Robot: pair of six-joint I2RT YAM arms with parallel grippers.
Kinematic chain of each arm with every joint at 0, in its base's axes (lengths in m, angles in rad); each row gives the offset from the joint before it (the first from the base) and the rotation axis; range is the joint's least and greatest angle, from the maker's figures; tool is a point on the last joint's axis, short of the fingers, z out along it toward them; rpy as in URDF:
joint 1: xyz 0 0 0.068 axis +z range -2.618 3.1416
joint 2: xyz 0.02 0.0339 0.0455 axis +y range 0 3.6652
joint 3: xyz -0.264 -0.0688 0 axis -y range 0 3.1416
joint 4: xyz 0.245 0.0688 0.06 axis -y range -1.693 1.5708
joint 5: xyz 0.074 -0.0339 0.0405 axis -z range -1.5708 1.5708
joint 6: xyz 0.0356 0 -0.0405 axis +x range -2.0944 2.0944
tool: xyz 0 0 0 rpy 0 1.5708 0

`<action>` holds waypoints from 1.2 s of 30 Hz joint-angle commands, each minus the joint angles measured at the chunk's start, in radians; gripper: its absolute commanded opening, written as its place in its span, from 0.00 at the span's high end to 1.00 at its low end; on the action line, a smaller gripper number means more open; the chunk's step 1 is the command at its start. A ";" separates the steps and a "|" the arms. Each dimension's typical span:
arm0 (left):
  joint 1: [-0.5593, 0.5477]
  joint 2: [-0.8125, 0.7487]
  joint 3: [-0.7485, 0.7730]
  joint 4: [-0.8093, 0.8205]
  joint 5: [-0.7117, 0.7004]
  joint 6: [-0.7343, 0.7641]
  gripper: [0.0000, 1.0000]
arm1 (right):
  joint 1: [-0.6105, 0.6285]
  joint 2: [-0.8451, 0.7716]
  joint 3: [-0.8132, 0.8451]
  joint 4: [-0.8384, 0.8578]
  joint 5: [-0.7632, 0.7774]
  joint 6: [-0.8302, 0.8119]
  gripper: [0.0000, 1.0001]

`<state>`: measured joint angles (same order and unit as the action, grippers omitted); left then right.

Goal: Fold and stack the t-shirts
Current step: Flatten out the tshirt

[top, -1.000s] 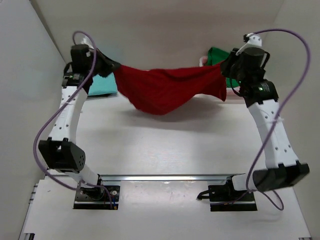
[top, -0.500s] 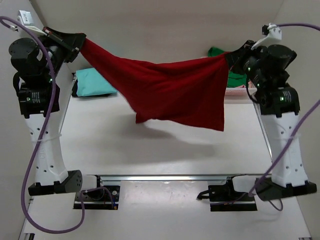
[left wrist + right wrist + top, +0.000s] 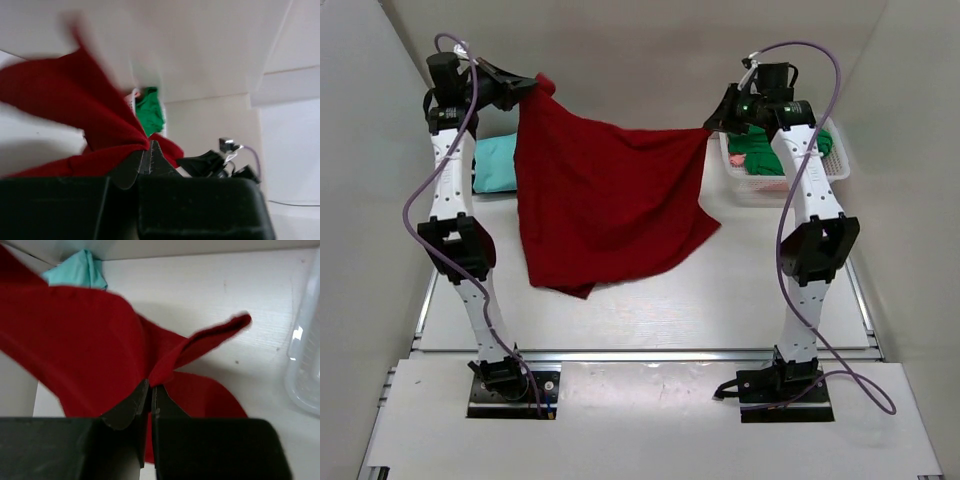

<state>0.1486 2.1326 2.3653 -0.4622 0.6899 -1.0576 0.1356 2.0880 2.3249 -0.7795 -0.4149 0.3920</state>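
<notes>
White table (image 3: 750, 290), dark red t-shirt (image 3: 600, 200) hanging above

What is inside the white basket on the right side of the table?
A bright green t-shirt lies in the basket. The right arm crosses over it, so part of it is hidden.

On the white table (image 3: 620, 300) lie a teal t-shirt (image 3: 492, 165) far left and a basket (image 3: 760, 190) far right.
</notes>
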 commanded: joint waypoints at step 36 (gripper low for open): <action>-0.107 -1.013 -1.605 0.086 -0.343 0.439 0.76 | -0.070 -0.800 -1.339 0.171 0.241 -0.040 0.55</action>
<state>0.0490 1.0595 0.6769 -0.3832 0.4641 -0.7425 0.0578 1.2362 0.9028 -0.6582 -0.2180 0.4015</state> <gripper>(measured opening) 0.226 0.452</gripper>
